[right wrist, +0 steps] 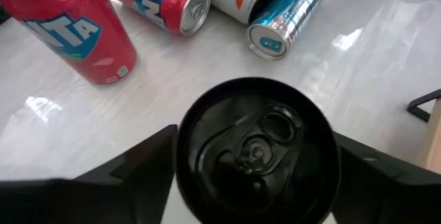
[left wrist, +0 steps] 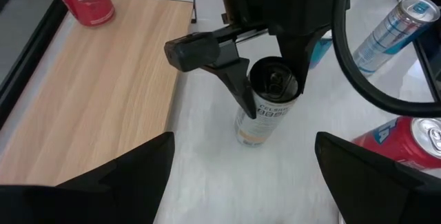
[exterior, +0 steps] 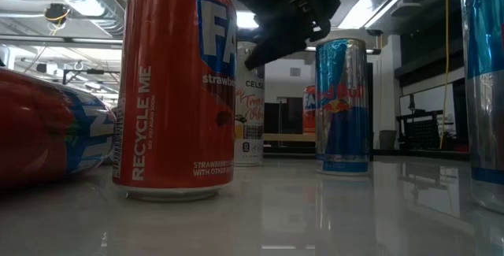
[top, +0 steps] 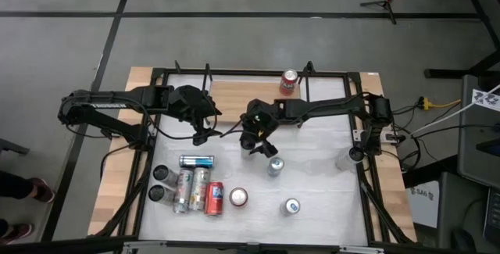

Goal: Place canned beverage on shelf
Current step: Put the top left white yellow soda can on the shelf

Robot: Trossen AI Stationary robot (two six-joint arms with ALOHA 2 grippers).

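A slim white can with a black top [left wrist: 265, 107] stands upright on the white tabletop, just in front of the shelf. My right gripper [left wrist: 270, 79] reaches in from the table's right and is closing on the can [right wrist: 255, 158]. The shelf [top: 242, 94] is a light-wood board at the table's far side. A red can [top: 289, 82] stands on its right part. My left gripper [top: 201, 133] hovers open above the table, left of the white can, with nothing between its fingers [left wrist: 131, 176]. My right gripper has the white can's upper wall, just under the black rim [left wrist: 256, 103], between its two fingers. One finger [left wrist: 238, 89] lies on each side. The fingers slant down from the table's right side. The can stands upright with its base [left wrist: 249, 140] on the tabletop.
Several cans stand or lie at the near left of the table [top: 195, 187], among them a red one [exterior: 177, 90]. A blue and silver can [top: 275, 166] stands close to the right gripper on its near side. Another can [top: 291, 205] is nearer the front edge. Black frame rods [top: 234, 72] border the table.
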